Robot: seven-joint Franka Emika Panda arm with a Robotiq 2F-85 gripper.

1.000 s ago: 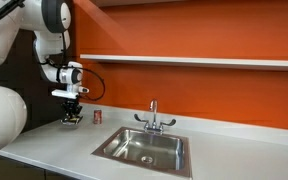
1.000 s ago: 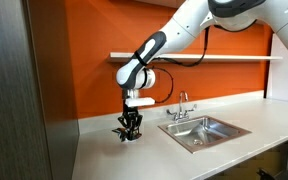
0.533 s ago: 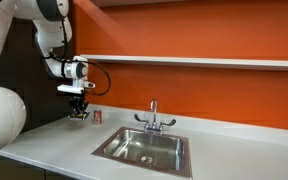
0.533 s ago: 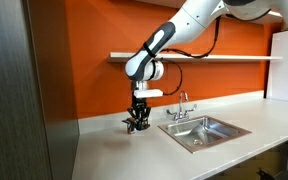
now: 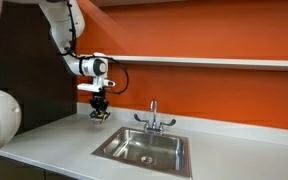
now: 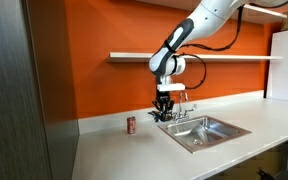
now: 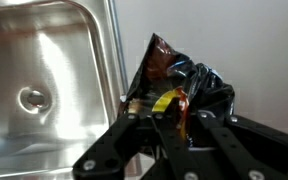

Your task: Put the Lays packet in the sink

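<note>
My gripper [image 5: 100,112] is shut on the Lays packet [image 7: 184,85], a dark crinkly bag with yellow-orange markings, and holds it in the air. The packet also shows in both exterior views [image 5: 100,115] [image 6: 164,116]. The gripper [image 6: 165,112] hangs just beside the near-side rim of the stainless-steel sink [image 5: 144,148], short of the basin. In the wrist view the sink [image 7: 44,80] with its drain fills the left half, and the packet sits over the white counter just right of the rim.
A chrome two-handled faucet [image 5: 153,118] stands behind the basin. A small red can [image 6: 131,125] stands on the white counter [image 5: 54,140] by the orange wall. A shelf [image 5: 204,62] runs along the wall above.
The gripper has carried the packet up off the counter and sideways toward the sink, leaving the red can behind. It now hangs at the sink's rim.
</note>
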